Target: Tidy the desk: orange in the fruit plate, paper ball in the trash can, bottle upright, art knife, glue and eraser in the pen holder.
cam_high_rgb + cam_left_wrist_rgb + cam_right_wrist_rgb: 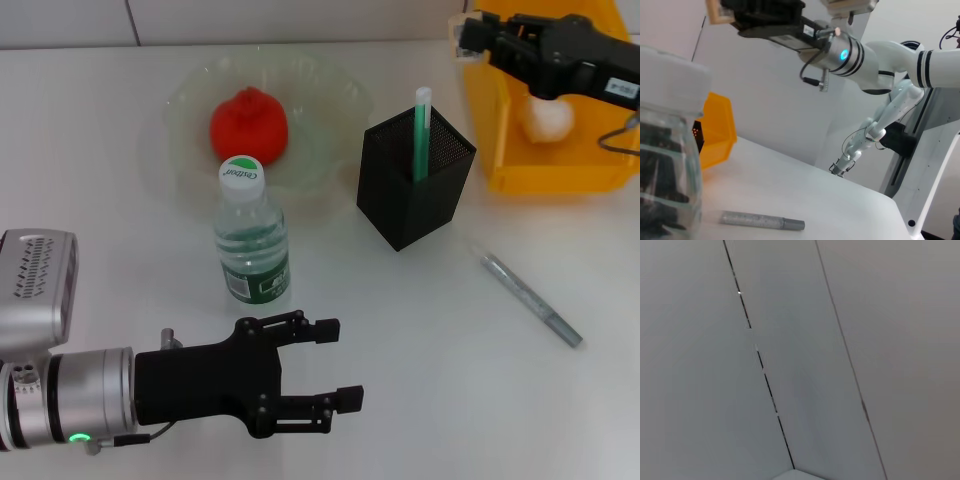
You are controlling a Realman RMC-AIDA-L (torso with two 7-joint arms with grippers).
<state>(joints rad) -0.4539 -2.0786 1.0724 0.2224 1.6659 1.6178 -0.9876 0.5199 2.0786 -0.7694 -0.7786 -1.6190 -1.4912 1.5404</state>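
The orange [248, 122] lies in the fruit plate [190, 95]. The bottle [251, 238] stands upright in front of the plate and fills the near side of the left wrist view [665, 165]. The pen holder [415, 185] holds a green-white stick [421, 125]. The paper ball [548, 120] lies in the trash can [560, 165]. The grey art knife [530, 298] lies on the table; it also shows in the left wrist view [762, 220]. My left gripper [340, 363] is open and empty in front of the bottle. My right gripper [472, 38] is raised near the trash can's left edge, shut on the tan eraser [716, 11].
The white table [420, 380] ends at a pale wall behind the plate and the trash can. The right wrist view shows only wall panels. The right arm [875, 55] reaches across above the table in the left wrist view.
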